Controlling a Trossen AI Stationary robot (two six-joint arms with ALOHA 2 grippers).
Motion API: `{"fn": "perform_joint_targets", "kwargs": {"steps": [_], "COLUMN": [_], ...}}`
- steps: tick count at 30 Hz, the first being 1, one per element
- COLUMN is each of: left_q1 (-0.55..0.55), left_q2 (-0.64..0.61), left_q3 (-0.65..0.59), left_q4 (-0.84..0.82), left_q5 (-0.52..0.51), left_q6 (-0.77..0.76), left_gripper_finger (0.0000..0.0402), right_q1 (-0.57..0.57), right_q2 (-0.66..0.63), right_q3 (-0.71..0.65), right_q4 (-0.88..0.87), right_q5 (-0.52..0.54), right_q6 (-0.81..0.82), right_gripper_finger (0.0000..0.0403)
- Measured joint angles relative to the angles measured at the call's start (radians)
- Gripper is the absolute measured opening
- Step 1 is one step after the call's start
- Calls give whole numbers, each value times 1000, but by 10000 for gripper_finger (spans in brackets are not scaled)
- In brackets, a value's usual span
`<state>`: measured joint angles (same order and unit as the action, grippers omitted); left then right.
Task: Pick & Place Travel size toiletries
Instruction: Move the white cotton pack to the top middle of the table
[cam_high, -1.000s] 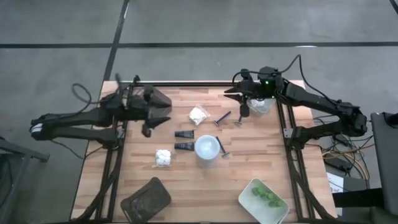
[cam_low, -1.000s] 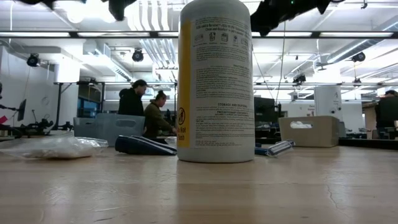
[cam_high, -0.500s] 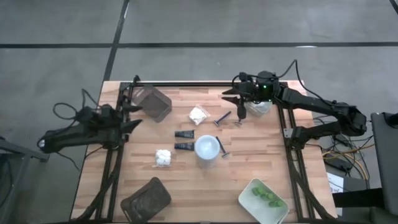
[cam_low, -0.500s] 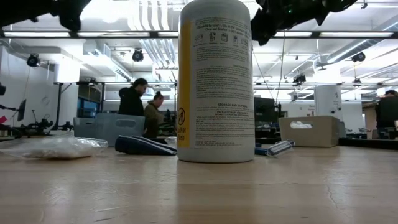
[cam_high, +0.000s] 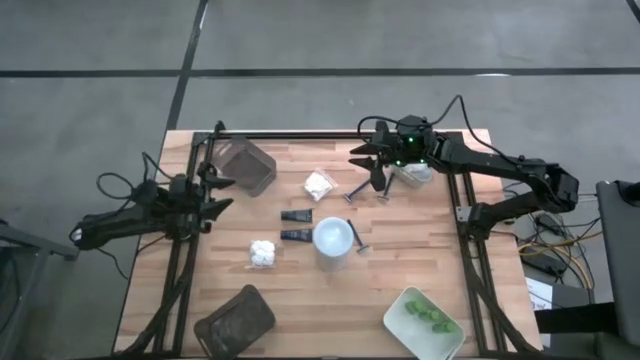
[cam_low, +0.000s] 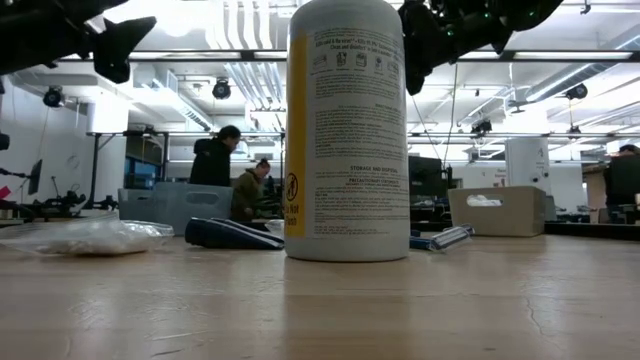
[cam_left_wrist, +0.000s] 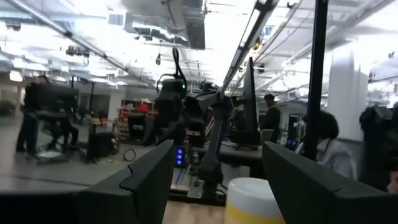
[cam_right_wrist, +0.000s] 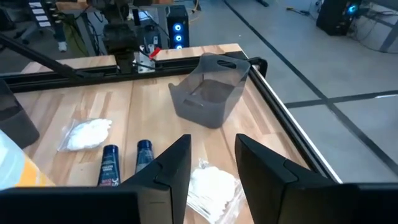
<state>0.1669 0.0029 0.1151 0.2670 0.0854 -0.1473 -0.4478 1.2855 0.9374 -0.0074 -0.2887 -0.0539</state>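
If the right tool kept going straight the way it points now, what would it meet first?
Probably the dark see-through bin: in the right wrist view it lies well past the right tool, in line with its open gap. The white packet sits nearer but lower. Depth is hard to judge.

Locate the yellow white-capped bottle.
In the high view, the yellow white-capped cylindrical bottle stands upright near the wooden table's middle, right of two short dark tubes.

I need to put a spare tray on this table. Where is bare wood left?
Bare wood lies between the dark brown tray at the near edge and the pale tray of green pieces. The middle is crowded: yellow white-capped bottle, two short dark tubes, white lumpy packets, razors.
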Motion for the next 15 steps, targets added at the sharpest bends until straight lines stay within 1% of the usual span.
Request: {"fn": "perform_joint_targets", "kwargs": {"steps": [6, 12, 15], "left_q1": [0, 0, 0], "left_q2": [0, 13, 20], "left_q3": [-4, -4, -4], "left_q4": [14, 12, 13], "left_q5": [2, 2, 2], "left_q6": [-113, -116, -121], "left_gripper_finger": [248, 248, 248], "right_q1": [-5, -5, -5], "right_q2": [1, 1, 1], "right_q3": [12, 11, 10], "right_q4": [3, 2, -1], "right_q5": [4, 106, 109], "right_q6": [-8, -115, -122], "right_gripper_finger": [139, 155, 162]}}
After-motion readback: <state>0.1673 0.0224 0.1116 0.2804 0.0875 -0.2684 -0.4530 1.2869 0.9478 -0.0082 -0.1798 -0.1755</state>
